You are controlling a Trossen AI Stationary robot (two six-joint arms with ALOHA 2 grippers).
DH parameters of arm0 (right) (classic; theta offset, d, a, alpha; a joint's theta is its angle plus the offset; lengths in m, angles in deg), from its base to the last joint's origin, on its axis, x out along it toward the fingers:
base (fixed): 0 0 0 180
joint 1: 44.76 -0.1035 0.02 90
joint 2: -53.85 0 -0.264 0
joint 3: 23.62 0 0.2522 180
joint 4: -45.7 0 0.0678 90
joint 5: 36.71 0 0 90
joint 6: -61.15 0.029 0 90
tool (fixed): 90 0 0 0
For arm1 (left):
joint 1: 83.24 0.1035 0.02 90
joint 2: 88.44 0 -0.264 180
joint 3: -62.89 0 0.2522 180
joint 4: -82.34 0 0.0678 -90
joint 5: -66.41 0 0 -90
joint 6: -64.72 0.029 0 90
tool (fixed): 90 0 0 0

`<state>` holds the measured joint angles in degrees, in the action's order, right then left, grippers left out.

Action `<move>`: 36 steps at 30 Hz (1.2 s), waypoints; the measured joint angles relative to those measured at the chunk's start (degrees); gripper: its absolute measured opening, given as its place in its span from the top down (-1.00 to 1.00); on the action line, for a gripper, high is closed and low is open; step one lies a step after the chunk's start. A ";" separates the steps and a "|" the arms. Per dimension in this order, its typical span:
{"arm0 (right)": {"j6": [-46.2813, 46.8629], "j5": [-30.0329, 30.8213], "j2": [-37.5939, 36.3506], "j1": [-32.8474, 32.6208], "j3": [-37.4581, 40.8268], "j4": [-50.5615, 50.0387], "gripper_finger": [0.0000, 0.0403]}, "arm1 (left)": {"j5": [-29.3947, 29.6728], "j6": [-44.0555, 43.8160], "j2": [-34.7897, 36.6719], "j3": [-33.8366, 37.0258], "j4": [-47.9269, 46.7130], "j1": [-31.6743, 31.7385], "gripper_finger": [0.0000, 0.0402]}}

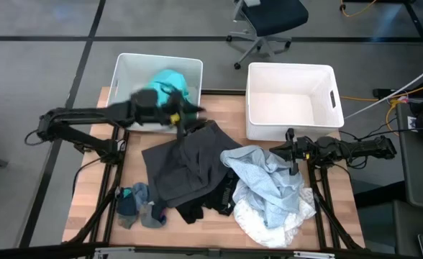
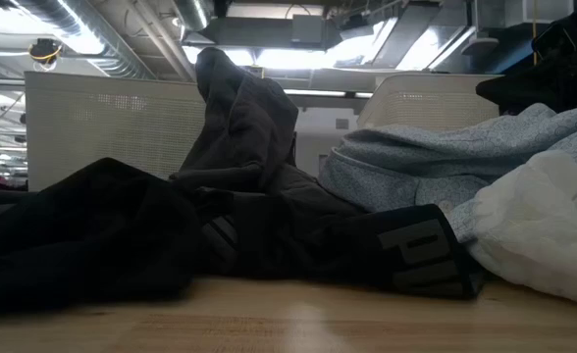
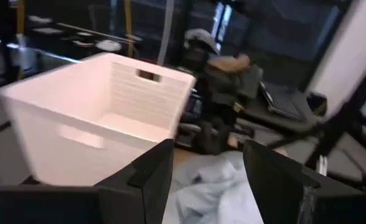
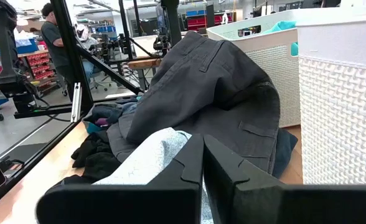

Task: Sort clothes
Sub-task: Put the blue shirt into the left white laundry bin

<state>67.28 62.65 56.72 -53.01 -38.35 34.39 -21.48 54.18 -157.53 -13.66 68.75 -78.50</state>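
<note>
A dark grey garment point(image 1: 186, 162) lies mid-table. Its far part rises in a peak point(image 2: 239, 108) by the left bin. A black garment point(image 1: 204, 205) lies under its near edge. A pale blue garment point(image 1: 269, 180) lies to the right, over a white one point(image 1: 269, 219). Small grey-blue socks point(image 1: 136, 205) lie near left. A teal garment point(image 1: 170, 85) lies in the left white bin point(image 1: 125, 68). My left gripper point(image 3: 208, 155) is open and empty, raised by that bin's near right corner point(image 1: 196, 115). My right gripper point(image 4: 202, 146) is shut, low over the pale blue garment point(image 1: 292, 167). My right gripper's shut fingers point(image 4: 189, 162) lie just over the pale blue garment point(image 4: 152, 155), coming level from the table's right. I cannot tell whether they touch it.
A second white bin point(image 1: 290, 101) stands at the far right of the table, with nothing showing in it. Bare wood shows along the table's left edge point(image 1: 89, 165). An office chair point(image 1: 269, 21) stands beyond the table. A person point(image 4: 52, 37) stands in the room beyond.
</note>
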 joint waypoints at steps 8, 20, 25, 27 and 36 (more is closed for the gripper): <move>0.00 0.00 0.00 0.02 0.00 0.00 0.93 | 8.65 10.73 -9.14 0.00 13.02 -12.08 0.08; 0.02 0.02 0.00 0.00 0.00 0.26 0.93 | 17.13 18.68 -28.21 -12.42 17.50 -20.84 0.08; 0.02 0.02 0.00 0.00 0.00 0.28 0.93 | 17.18 20.20 -36.54 -22.38 9.19 -21.46 0.08; 0.02 0.02 0.00 0.00 0.00 0.28 0.93 | 17.30 20.06 -39.17 -25.59 6.54 -21.40 0.08; 0.00 0.00 0.00 0.02 0.00 0.15 0.93 | 17.37 20.02 -47.80 -29.86 2.38 -20.81 0.08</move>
<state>67.28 62.65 56.72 -52.99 -38.35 34.55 -4.10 74.19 -205.33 -43.52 71.13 -99.32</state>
